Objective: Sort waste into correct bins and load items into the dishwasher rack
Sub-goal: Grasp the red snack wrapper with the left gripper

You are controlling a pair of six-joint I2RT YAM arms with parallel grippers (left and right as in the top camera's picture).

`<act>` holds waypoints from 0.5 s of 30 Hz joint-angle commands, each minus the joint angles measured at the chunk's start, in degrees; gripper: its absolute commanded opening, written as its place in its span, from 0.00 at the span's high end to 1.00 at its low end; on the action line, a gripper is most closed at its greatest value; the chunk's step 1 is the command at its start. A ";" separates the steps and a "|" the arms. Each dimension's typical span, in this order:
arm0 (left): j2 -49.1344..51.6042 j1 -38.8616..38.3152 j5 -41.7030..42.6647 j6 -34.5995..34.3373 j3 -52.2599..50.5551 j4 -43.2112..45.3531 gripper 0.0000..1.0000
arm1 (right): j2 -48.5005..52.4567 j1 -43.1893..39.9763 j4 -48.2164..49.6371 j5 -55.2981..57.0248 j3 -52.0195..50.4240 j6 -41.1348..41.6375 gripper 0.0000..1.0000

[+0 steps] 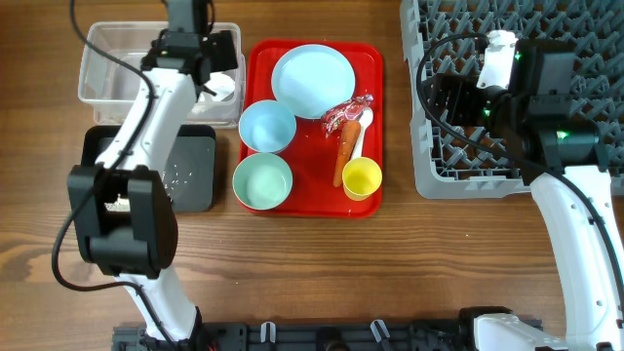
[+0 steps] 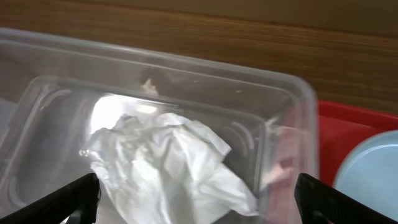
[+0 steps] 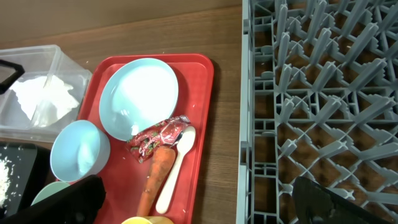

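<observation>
Overhead: left pincer point(image 1: 210, 70) wide above clear tub point(image 1: 97, 68), desk's far-left corner; napkin point(image 1: 222, 88) inside.
Left wrist: napkin point(image 2: 168, 162) soft, light, free of fingers point(image 2: 68, 202).
Right wrist: right pincer point(image 3: 199, 205) wide, empty; carrot point(image 3: 155, 180) on red tray point(image 3: 199, 106) stiff, grab mid-length.

Tray: flat red tray point(image 1: 314, 180), rounded corners, low raised rim, lying flat near the middle of my overhead view.
Table: brown wooden table point(image 1: 292, 273) under it, grain running left to right.
</observation>
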 commanded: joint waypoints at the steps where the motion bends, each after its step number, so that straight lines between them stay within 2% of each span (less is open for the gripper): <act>1: -5.53 -7.13 3.21 4.70 0.20 0.68 0.00 | 0.11 -0.24 0.31 0.76 1.14 -0.46 0.00; 5: -4.07 -15.78 17.07 16.28 0.17 0.81 0.00 | 0.11 -0.24 0.66 0.74 1.14 -0.42 0.00; 11: 3.10 -23.23 17.22 24.57 0.17 -0.07 0.00 | 0.11 -0.24 0.17 0.74 1.14 -0.46 0.00; 15: 6.97 -23.69 16.55 24.79 0.17 0.66 0.00 | 0.11 -0.24 0.17 0.74 1.14 -0.44 0.00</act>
